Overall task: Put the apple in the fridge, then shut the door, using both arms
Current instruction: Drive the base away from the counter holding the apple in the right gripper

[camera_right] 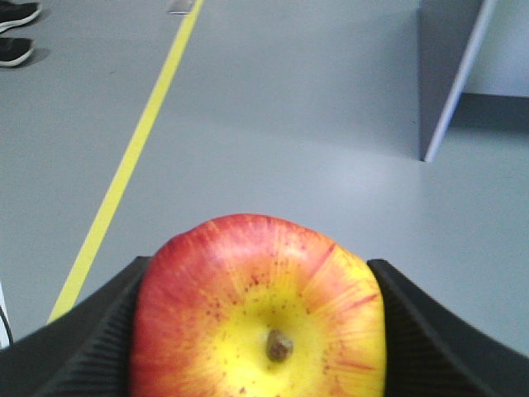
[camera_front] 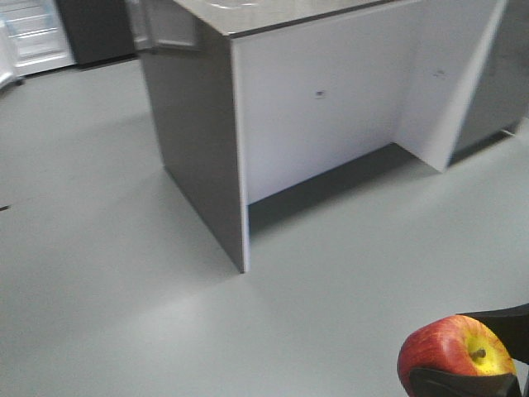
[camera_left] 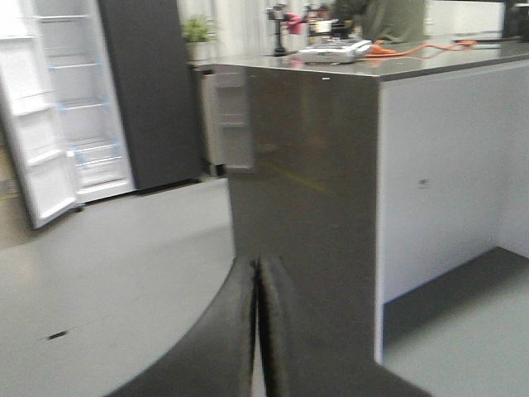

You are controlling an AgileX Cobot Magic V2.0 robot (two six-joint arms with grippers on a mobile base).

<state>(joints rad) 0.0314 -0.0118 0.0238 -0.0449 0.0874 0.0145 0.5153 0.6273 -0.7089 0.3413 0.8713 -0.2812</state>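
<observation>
Apple (camera_right: 258,310) is held stem-up, clenched between the ribbed pads of the right claw (camera_front: 483,356), above bare floor (camera_front: 124,289). Left claw (camera_left: 258,331) is pressed closed on nothing. Fridge (camera_left: 153,91) is seen well apart, beyond the near corner of the grey surface (camera_left: 430,66); its door (camera_left: 37,157) is seen open, white liner showing. Task is judged early: apple not yet delivered. Risks noted: apple could be jolted out of the grip in transit; the surface's corner could be clipped in passing.

One apple (camera_right: 258,318), one fridge (camera_left: 149,91), two shoes (camera_right: 15,51)
</observation>
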